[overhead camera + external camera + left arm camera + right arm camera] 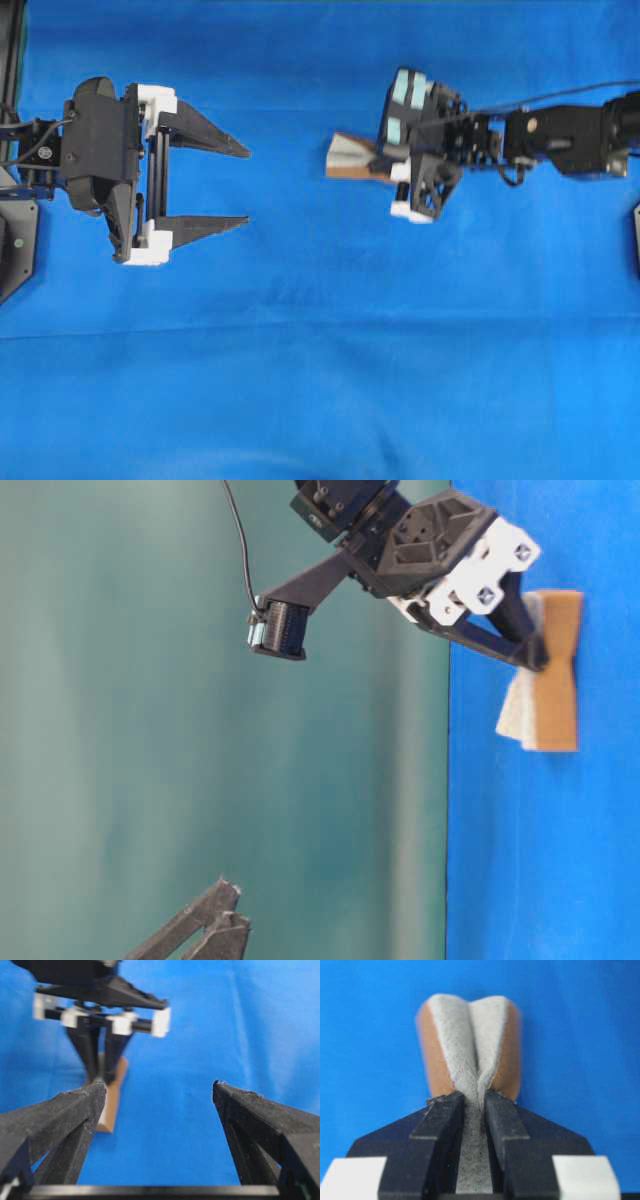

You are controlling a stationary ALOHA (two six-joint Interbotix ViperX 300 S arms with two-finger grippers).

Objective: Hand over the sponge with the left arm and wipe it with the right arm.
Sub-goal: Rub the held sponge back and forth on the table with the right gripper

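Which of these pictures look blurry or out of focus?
Left wrist view: the right gripper and sponge ahead are soft. Right wrist view: the far end of the sponge blurs slightly. Overhead view: mildly soft overall. Table-level view: fairly sharp.

— where do your two arms sit over the cloth [320,400]?
— your left gripper [247,187] is on the left of the overhead view, fingers pointing right. your right gripper [385,163] is right of the middle, pointing left, so the two face each other, well apart.
— and the sponge [352,158]?
— it sits between your right gripper's fingers [502,1125], sticking out past the tips toward the left gripper. nothing lies between your left fingers [240,1110]; from that wrist, the sponge is ahead and to the left.
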